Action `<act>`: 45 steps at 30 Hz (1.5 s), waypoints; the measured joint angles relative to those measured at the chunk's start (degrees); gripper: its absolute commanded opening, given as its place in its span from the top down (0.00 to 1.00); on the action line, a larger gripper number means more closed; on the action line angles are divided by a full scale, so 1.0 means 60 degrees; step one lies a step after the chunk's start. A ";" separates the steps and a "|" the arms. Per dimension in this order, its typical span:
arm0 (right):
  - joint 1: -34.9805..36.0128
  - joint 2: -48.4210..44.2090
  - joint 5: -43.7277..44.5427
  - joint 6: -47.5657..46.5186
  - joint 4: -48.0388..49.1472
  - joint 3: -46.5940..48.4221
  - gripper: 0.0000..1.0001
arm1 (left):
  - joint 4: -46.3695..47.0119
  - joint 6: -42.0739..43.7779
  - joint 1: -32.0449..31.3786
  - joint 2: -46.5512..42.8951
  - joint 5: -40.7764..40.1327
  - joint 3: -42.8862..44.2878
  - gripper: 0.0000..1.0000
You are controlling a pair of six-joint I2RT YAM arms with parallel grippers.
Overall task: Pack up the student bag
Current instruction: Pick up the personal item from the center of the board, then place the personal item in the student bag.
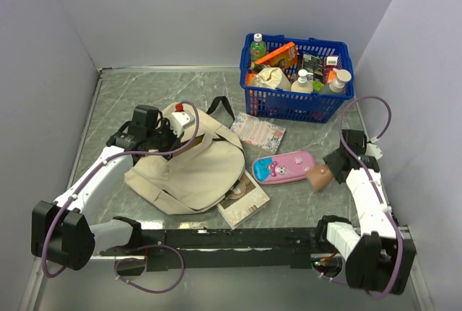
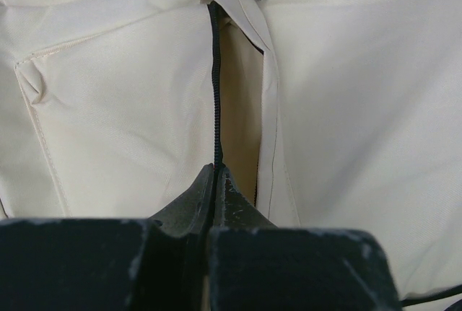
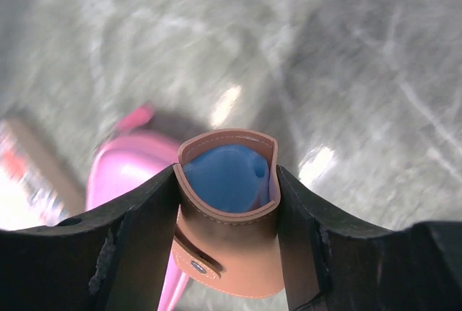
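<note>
Your left gripper (image 1: 160,136) sits at the upper left edge of the large soft cream fabric student bag (image 1: 191,170). In the left wrist view the left gripper (image 2: 214,180) has its jaws pinched together on the bag (image 2: 108,109), right at the thin black zipper (image 2: 215,87), beside a slit that gapes open along the zipper line. The bag lies slumped flat on the grey marbled table (image 1: 115,94), left of centre, with black straps trailing off its upper edge.

A thin illustrated paperback book (image 1: 243,199) lies against the bag's lower right edge, partly tucked under it. Above that, a flat floral-patterned packet (image 1: 258,131) rests just beside the bag. To the right lies a glossy pink oval pencil case (image 1: 284,167).

Just right of the pencil case is a small tan leather pouch (image 1: 318,176). Your right gripper (image 1: 330,165) is on it: the right wrist view shows the right gripper (image 3: 227,174) half closed, one finger pressed against each side of the pouch (image 3: 231,253), which has something blue (image 3: 224,177) inside.

A blue plastic lattice basket (image 1: 297,103), full of bottles and packets, stands at the back, just right of centre.
</note>
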 measured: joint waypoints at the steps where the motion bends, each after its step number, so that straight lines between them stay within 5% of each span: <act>1: 0.0160 -0.0233 -0.0025 0.0007 -0.0098 0.0015 0.40 | 0.0000 0.0000 0.0000 0.0000 0.0000 0.0000 0.99; 11: 0.3996 -0.1169 -0.0291 0.0816 -0.0900 0.1854 0.39 | 0.0000 -0.0149 0.0004 0.0000 0.0095 0.0018 0.99; 21: 0.7297 0.2696 -0.0674 0.2036 0.0291 0.4685 0.38 | 0.0004 -0.0652 0.0018 -0.0098 0.0240 0.0033 0.99; 37: 0.8422 0.7661 -0.2543 0.3486 0.2422 0.7701 0.34 | 0.0838 -0.2178 0.0018 -0.1016 0.0557 -0.0834 0.99; 45: 0.8805 0.8612 -0.2233 0.3534 0.1836 0.8102 0.00 | 0.0958 -0.2346 0.0018 -0.1016 0.0557 -0.0845 0.99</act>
